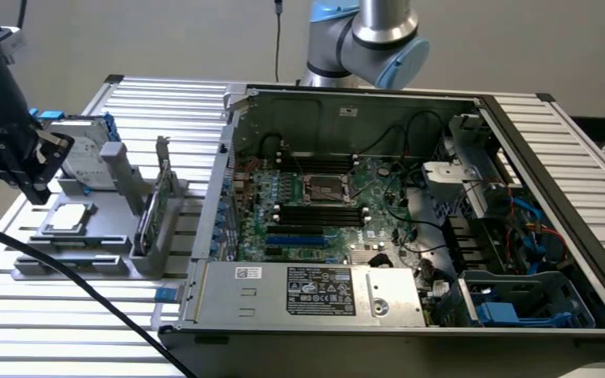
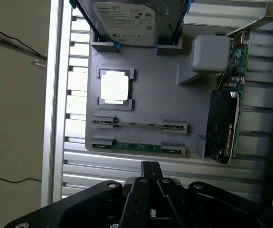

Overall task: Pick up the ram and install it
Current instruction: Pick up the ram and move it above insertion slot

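The ram (image 2: 137, 147) stands on edge in a slot of the grey tray (image 2: 145, 95), in the row nearest the gripper (image 2: 149, 166). A second stick (image 2: 136, 124) sits in the next slot, just beside it. Beyond the two sticks lies the square CPU (image 2: 114, 88), then the hard drive (image 2: 123, 21). A graphics card (image 2: 224, 123) stands along the tray's side. The gripper hangs over the worktop (image 2: 98, 159) near the tray's edge, apart from the ram, with its fingers closed together and nothing between them. In the exterior view the tray lies at the left of the frame, while the open case (image 1: 355, 114) with its motherboard (image 1: 313, 205) takes the middle and right
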Robot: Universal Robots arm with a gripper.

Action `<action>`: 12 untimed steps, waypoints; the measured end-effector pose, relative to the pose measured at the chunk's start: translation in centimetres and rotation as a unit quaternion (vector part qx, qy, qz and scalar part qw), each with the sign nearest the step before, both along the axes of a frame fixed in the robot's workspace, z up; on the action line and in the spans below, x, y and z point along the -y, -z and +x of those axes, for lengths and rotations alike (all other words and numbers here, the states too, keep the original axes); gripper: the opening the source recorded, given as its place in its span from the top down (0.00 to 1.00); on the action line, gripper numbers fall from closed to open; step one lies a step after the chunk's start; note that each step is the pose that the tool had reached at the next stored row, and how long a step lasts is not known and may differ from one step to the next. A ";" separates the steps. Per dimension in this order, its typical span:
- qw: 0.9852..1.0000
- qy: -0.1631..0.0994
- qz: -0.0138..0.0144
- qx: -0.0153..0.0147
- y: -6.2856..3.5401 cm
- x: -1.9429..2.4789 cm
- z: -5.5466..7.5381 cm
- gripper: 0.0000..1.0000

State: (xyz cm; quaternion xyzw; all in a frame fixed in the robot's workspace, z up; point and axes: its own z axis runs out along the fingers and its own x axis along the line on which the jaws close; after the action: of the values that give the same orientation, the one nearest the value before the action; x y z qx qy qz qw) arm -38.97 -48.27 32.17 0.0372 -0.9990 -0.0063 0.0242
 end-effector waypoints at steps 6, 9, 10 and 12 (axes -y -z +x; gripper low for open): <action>0.999 -0.047 0.000 0.001 0.19 -0.03 0.0 0.89; 0.997 -0.074 0.000 0.001 0.28 -0.03 0.0 0.89; 0.997 -0.083 0.000 0.001 0.30 -0.03 0.0 0.89; 0.995 -0.102 0.000 0.001 0.36 -0.03 0.0 0.89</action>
State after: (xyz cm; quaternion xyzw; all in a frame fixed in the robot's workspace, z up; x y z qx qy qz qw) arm -39.01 -48.23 31.80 0.1385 -0.9901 -0.0040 0.0238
